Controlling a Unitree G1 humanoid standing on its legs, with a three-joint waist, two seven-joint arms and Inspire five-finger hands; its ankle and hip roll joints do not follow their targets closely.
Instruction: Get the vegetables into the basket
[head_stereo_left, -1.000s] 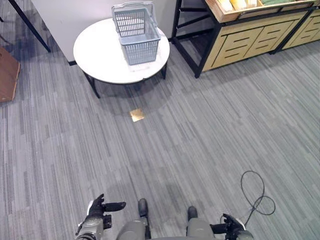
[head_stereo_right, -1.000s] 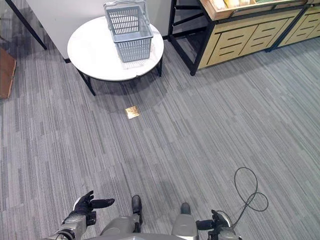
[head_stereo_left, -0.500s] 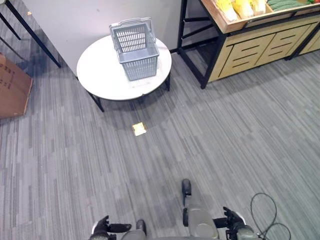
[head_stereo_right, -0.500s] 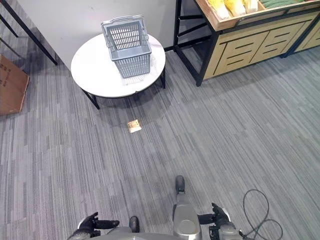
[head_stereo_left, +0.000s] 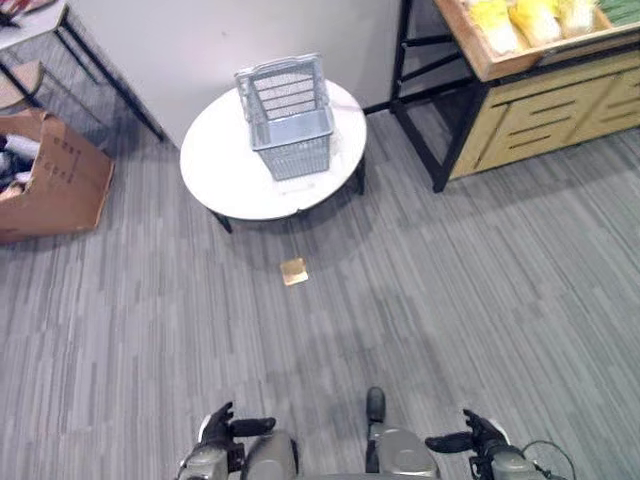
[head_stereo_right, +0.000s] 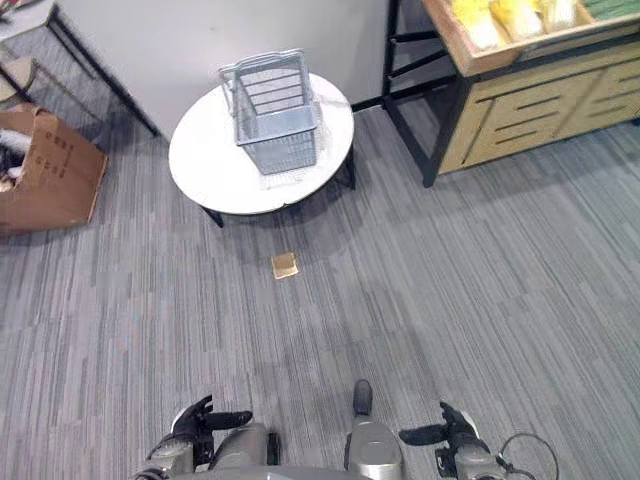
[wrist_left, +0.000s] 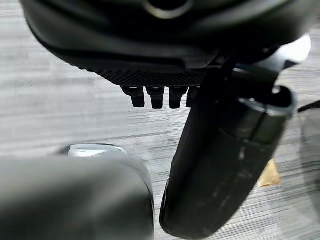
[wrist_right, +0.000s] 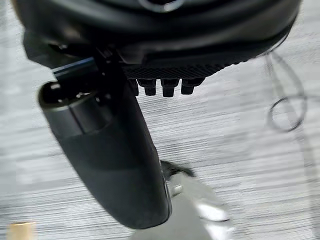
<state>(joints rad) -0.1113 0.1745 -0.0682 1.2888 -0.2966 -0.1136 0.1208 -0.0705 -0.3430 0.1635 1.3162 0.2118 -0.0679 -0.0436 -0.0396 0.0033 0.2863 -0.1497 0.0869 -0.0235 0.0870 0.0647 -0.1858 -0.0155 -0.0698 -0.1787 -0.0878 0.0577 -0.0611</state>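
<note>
Between the earlier pictures and now, the whole scene has shifted in the eye views: the round white table (head_stereo_left: 230, 170) is seen further to the right and a cardboard box (head_stereo_left: 55, 180) has come more fully into sight at the left, which is read as a move of the camera, not of the things. The grey plastic basket (head_stereo_left: 290, 120) stands upright on the table, towards its far side, and nothing can be made out inside it. Yellow packaged produce (head_stereo_left: 530, 20) lies in the wooden tray of the display stand (head_stereo_left: 560, 100), well apart from the basket; green produce is glimpsed at the tray's far end. A small tan square (head_stereo_left: 293, 270) lies on the carpet just before the table.

The left hand (head_stereo_left: 222, 430) and the right hand (head_stereo_left: 470, 438) are held low at the robot's sides, fingers relaxed and thumbs out, with nothing carried.

The task is judged not yet begun: no vegetable has been picked up, and the stand is yet to be approached.
</note>
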